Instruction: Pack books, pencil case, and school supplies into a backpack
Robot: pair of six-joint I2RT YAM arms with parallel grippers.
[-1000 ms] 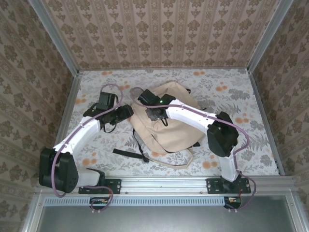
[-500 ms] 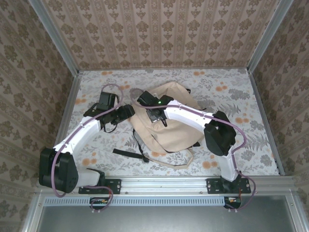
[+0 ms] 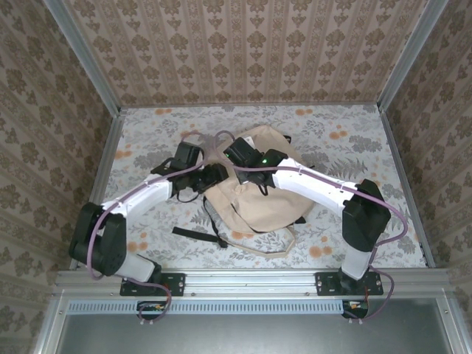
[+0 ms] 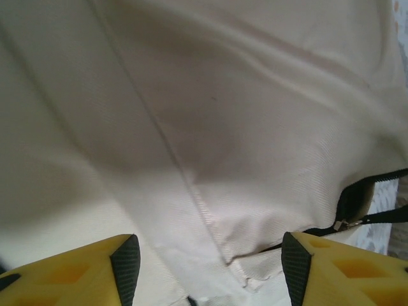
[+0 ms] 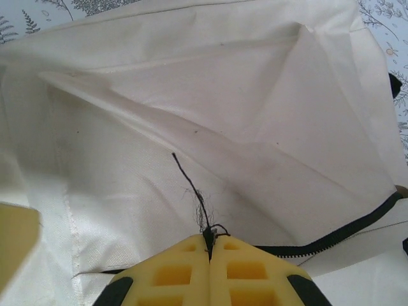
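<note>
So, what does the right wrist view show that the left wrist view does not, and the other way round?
Right wrist view: the right gripper is shut, its tips pinching a black cord that sticks up over the canvas, beside a long diagonal fold.
Left wrist view: the left gripper is open, fingers wide apart above a stitched seam, with nothing between them; a metal zipper slider lies to the right.
Both: the cream backpack and its black zipper.
</note>
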